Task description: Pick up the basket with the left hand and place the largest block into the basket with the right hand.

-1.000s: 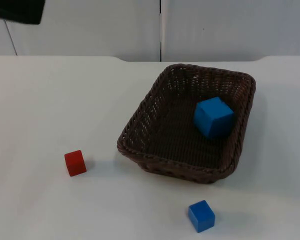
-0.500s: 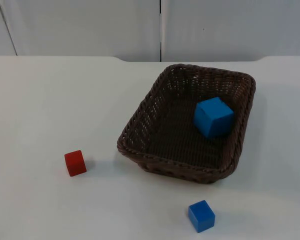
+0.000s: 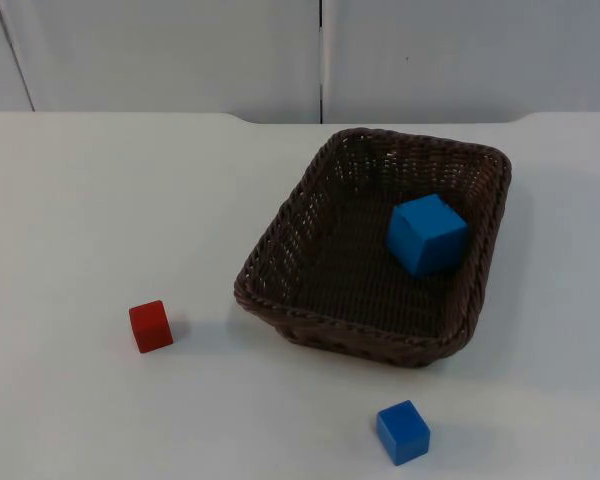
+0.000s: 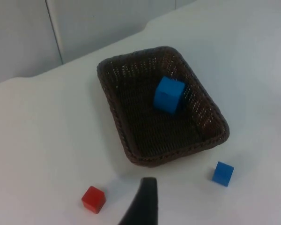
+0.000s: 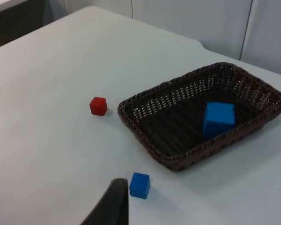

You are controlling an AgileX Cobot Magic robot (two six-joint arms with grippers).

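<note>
A dark brown woven basket (image 3: 350, 335) rests on the white table, right of centre. The largest block, a blue cube (image 3: 427, 234), lies inside it toward the right wall. The left wrist view has the same basket (image 4: 112, 110) and blue cube (image 4: 169, 95) well ahead of my left gripper (image 4: 143, 206), which is raised and apart from them. My right gripper (image 5: 110, 206) also hangs high and back from the basket (image 5: 147, 143), with the cube (image 5: 219, 119) inside. Neither gripper touches anything.
A small blue block (image 3: 403, 432) lies on the table in front of the basket. A small red block (image 3: 151, 326) sits to the basket's left. The grey partition wall (image 3: 180, 55) closes off the table's far edge.
The dark part of the left arm at the upper left corner of the top view has drawn back out of the picture. Basket and blocks have not moved.
</note>
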